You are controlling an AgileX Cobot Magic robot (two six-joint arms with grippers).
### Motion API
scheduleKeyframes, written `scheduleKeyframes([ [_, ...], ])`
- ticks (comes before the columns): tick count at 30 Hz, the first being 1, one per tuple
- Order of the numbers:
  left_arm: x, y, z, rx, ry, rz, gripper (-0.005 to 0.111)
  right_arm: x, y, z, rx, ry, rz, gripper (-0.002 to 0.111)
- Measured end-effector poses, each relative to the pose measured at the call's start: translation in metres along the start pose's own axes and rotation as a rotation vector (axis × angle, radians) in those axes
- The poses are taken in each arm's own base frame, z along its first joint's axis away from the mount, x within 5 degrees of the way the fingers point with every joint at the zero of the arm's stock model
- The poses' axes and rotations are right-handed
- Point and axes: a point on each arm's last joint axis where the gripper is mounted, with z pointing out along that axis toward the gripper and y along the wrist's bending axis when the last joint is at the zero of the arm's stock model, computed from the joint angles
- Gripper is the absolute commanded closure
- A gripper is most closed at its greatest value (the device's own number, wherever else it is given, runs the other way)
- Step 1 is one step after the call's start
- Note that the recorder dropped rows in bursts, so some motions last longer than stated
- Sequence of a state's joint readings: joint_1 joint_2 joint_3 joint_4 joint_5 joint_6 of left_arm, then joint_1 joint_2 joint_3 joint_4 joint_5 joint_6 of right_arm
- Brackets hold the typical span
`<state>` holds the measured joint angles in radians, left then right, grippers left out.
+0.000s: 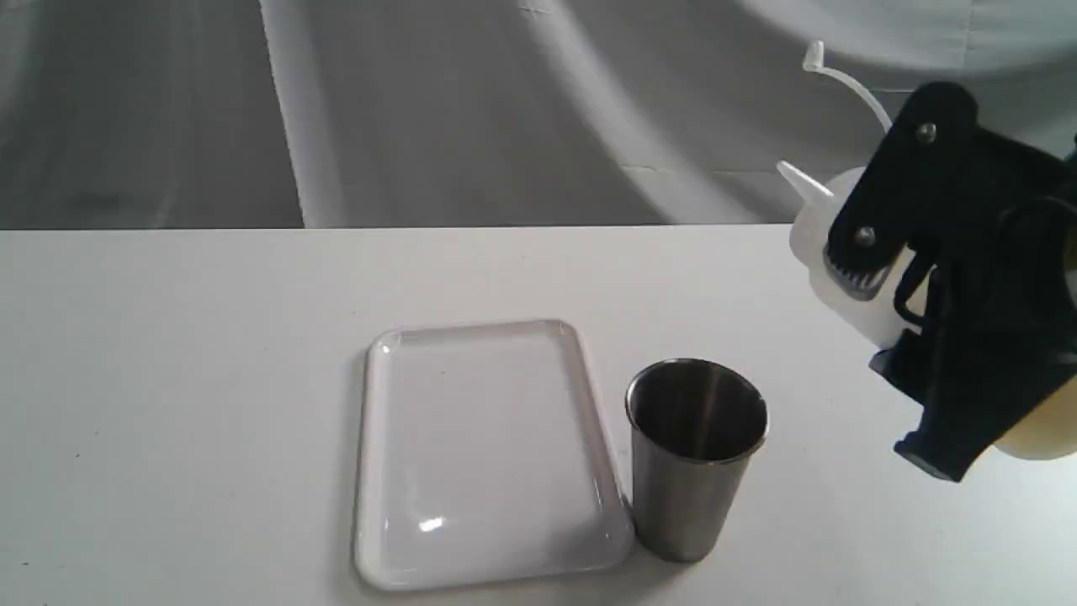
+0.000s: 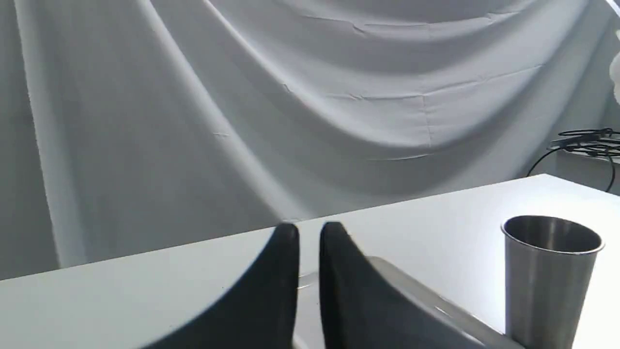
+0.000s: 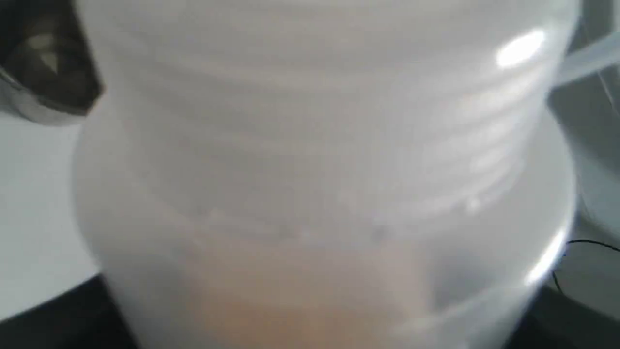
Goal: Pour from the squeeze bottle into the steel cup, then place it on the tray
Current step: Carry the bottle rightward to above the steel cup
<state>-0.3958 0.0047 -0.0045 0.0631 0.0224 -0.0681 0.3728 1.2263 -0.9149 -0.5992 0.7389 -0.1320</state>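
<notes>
The right tool (image 1: 858,252) is clenched around the squeeze bottle (image 1: 812,240), holding it in the air at the right edge of the scene, above and to the side of the steel cup (image 1: 686,497). The grip sits high on the body, near the shoulder, which probably leaves the spout free for pouring. The left tool (image 2: 310,232) is held well above the table, its fingers almost together with only a thin gap, and it grasps nothing.

The white tabletop (image 1: 168,379) carries two things. The tray (image 1: 471,330) lies flat in the middle with nothing on it, ready to take the bottle later. The cup stands upright just beside the tray's right edge with its mouth open to the bottle's side.

The bottle leans with its nozzle (image 1: 799,178) angled up and toward the cup, and amber liquid is pooled at its low end, so nothing flows yet. The cap strap (image 1: 850,84) curls up above the nozzle, away from the tip.
</notes>
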Motion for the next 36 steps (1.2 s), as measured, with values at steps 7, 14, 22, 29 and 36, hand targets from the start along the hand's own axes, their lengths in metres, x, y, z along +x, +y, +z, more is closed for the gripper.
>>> scheduleKeyframes([
  [7, 0.0, 0.0, 0.0, 0.0, 0.0, 0.0, 0.098, 0.003, 0.001, 0.002, 0.006, 0.015, -0.066, 0.108],
  [14, 0.0, 0.0, 0.0, 0.0, 0.0, 0.0, 0.098, 0.001, 0.005, 0.019, 0.008, 0.073, -0.178, 0.108],
  [22, 0.0, 0.0, 0.0, 0.0, 0.0, 0.0, 0.098, -0.001, 0.007, 0.045, 0.043, 0.15, -0.333, 0.108],
  [29, 0.0, 0.0, 0.0, 0.0, 0.0, 0.0, 0.098, -0.002, 0.012, 0.061, 0.039, 0.19, -0.408, 0.108],
  [36, 0.0, 0.0, 0.0, 0.0, 0.0, 0.0, 0.098, -0.003, 0.013, 0.072, 0.056, 0.22, -0.504, 0.108],
])
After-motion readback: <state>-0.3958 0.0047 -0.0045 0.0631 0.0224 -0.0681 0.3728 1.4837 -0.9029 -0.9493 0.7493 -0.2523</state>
